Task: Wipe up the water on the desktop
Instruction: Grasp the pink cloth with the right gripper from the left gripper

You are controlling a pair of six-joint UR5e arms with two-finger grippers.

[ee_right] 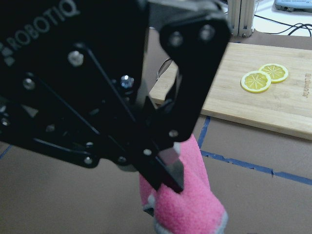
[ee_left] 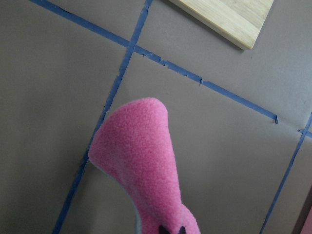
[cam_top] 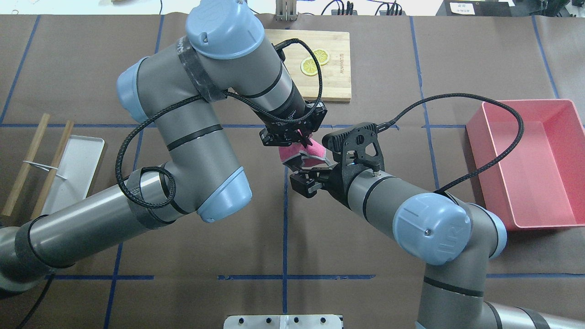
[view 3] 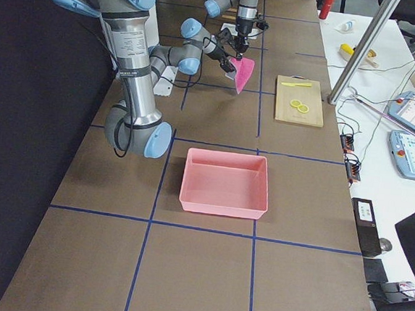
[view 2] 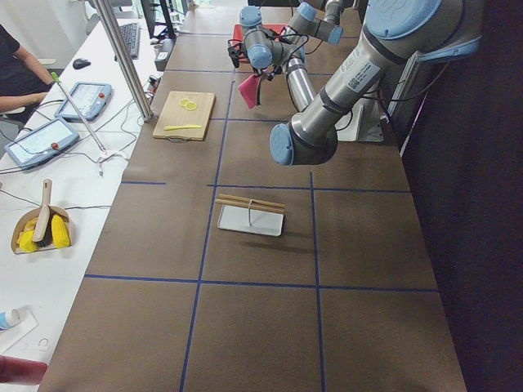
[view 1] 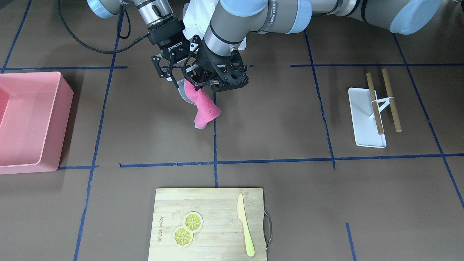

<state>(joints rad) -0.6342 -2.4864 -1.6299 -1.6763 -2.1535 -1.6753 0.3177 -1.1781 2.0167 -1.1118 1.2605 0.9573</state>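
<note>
In the front-facing view the left gripper [view 1: 198, 84] pinches the top of the pink cloth [view 1: 204, 110]. The cloth's long axis trails toward 5 o'clock, its free end hanging above the desktop [view 1: 275, 119] beneath. The right gripper [view 1: 170, 78] stands spread at 9 o'clock, just beside the cloth

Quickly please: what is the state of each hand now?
Left hand: closed, holding the pink cloth.
Right hand: open, close beside the cloth, holding nothing.
</note>
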